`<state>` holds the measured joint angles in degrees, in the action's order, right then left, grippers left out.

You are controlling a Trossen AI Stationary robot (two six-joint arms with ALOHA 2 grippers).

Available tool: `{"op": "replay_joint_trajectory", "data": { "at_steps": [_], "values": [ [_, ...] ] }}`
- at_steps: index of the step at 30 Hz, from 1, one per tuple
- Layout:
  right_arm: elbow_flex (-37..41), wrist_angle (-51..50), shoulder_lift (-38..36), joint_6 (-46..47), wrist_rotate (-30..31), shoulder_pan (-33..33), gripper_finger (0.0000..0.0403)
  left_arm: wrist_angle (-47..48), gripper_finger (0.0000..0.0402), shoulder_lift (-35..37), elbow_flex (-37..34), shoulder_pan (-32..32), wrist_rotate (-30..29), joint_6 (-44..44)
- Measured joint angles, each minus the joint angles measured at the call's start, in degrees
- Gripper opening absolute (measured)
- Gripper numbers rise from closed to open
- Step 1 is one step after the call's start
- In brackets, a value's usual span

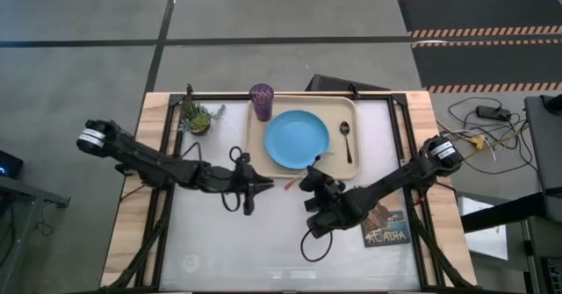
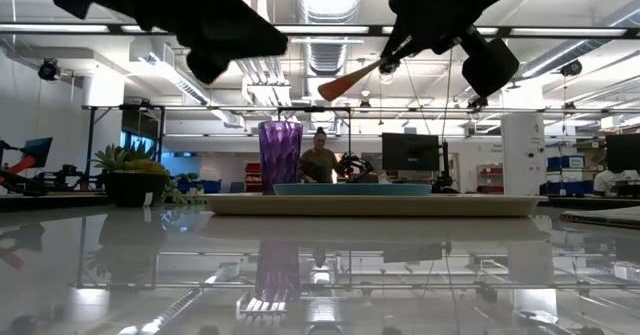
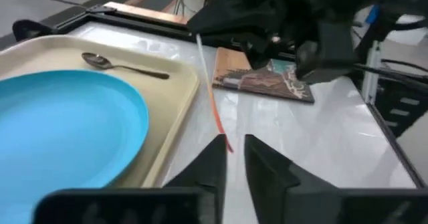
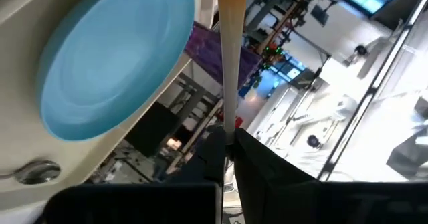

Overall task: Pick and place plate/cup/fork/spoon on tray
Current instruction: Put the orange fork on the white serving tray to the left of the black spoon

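Observation:
The beige tray (image 1: 255, 150) lies at the table's far middle. On it are the light-blue plate (image 1: 297, 139) and the dark spoon (image 1: 347, 140), with the purple cup (image 1: 262, 101) at its far left corner. My right gripper (image 1: 309, 178) is shut on the fork (image 1: 290, 186), above the table by the tray's near edge. The fork's orange handle (image 2: 340, 82) sticks out toward my left gripper (image 1: 263, 189). My left gripper (image 3: 233, 158) stands just short of the handle's end, its fingers a narrow gap apart and empty. My right gripper pinches the fork partway along between its two fingers, and the pale tines show beyond them. The fork lies across the fingertips, at a wide angle to the fingers, which come from the table's right. It is lifted clear of the table, with its orange handle end (image 3: 223, 134) free and a little lower.
A small green potted plant (image 1: 198, 117) stands at the far left beside the tray. The ACADIA book (image 1: 385, 228) lies flat at the near right, under my right arm. The table's near half is bare white surface. A person sits far off in the room behind (image 2: 320, 160).

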<state>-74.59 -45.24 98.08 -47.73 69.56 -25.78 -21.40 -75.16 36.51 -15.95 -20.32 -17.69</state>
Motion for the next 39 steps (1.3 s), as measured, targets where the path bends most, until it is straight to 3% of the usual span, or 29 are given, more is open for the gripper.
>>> {"op": "replay_joint_trajectory", "data": {
  "at_steps": [8, 13, 25, 39],
  "values": [
    [0.00, 3.83, 0.00, -8.48, 0.00, 0.31, 0.0009, -8.55, 0.0140, -5.95, 0.00, 0.76, 0.04, 0.00],
    [0.00, 6.12, 0.02, -13.41, -0.02, 0.31, 0.0009, -13.82, 0.0178, -8.90, 0.00, 2.21, -0.79, -0.01],
    [0.00, 9.98, 0.02, -21.23, -0.13, 0.87, 0.0009, -21.70, 0.0183, -16.67, 2.37, 3.63, 3.82, -0.04],
    [0.00, 12.16, 0.02, -26.57, -0.55, 1.42, 0.0009, -21.72, 0.0182, -18.83, 2.95, 4.72, 1.75, -2.97]
  ]
}}
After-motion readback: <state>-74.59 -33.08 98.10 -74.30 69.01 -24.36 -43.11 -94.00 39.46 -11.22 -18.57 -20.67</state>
